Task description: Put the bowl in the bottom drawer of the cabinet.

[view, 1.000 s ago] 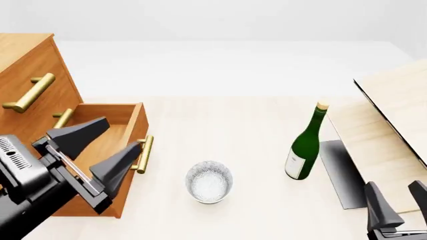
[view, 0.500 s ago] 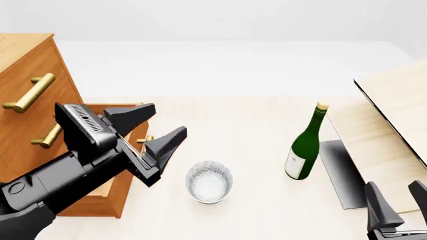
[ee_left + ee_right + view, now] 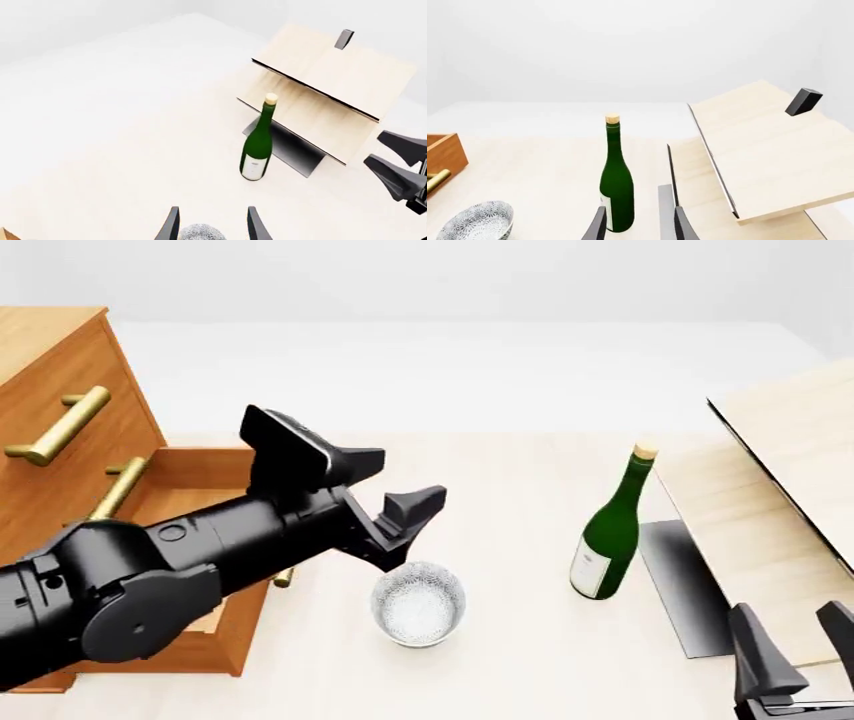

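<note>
The speckled white bowl (image 3: 418, 602) sits upright on the table, just right of the open bottom drawer (image 3: 200, 458) of the orange-brown cabinet (image 3: 60, 390). My left gripper (image 3: 414, 473) hovers open just above and behind the bowl, holding nothing. In the left wrist view its fingers (image 3: 171, 226) frame the bowl's rim (image 3: 200, 233) at the picture's edge. The left arm hides most of the drawer's inside and its handle. My right gripper (image 3: 801, 645) stands open and empty at the near right. The right wrist view shows the bowl (image 3: 477, 221) and the drawer's corner (image 3: 442, 150).
A green bottle (image 3: 611, 532) stands upright right of the bowl. Behind and right of it leans a pale wooden board (image 3: 787, 460) on a dark stand (image 3: 681, 585). The cabinet's two upper drawers are closed, brass handles (image 3: 60, 425) sticking out.
My left arm has swung rightward from over the open drawer to above the bowl, gripper staying open. The bowl, the bottle and the right arm have not moved.
</note>
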